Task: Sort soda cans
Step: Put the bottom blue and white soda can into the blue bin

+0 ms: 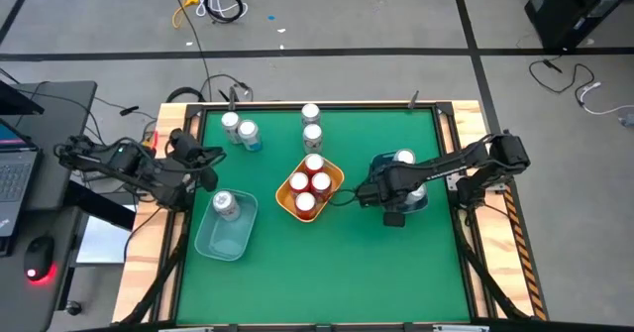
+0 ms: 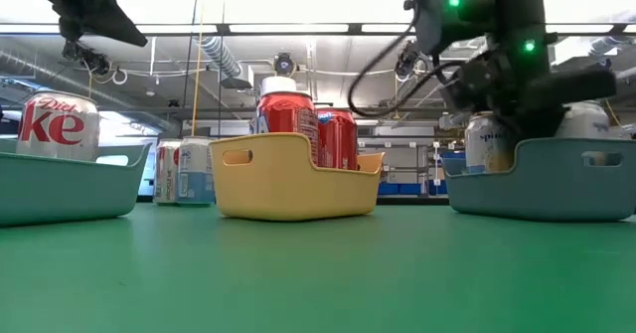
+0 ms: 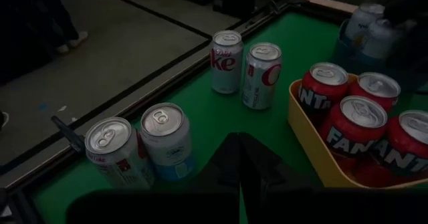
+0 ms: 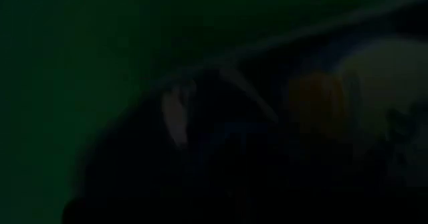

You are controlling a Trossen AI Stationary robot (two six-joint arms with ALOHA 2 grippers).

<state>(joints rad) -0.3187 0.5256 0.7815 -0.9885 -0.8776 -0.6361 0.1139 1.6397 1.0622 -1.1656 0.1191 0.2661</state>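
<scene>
Right of centre in the high view, the right end effector sits low over the blue-grey bin, fingers pressed together per what can be made out; arm covers most of that bin, two silver cans show there. Low view shows two pale cans in this bin, labels cut off by the bin wall and dark arm parts; nothing visibly pinched. Right wrist view nearly black, only vague shapes, unreadable. Left end effector hangs at left edge of the green table, above the clear bin, fingers pressed together, holding nothing; in left wrist view the fingers are a dark closed wedge at bottom centre. Clear bin has one silver Diet Coke can, at far left in low view with logo cropped. Yellow bin centre frame holds four red cans, lettering partly hidden by the wall in wrist view. Two cans stand loose upper left of the table, touching; two more at upper centre, one behind the other. Low view: loose cans behind the yellow bin mostly blocked.
</scene>
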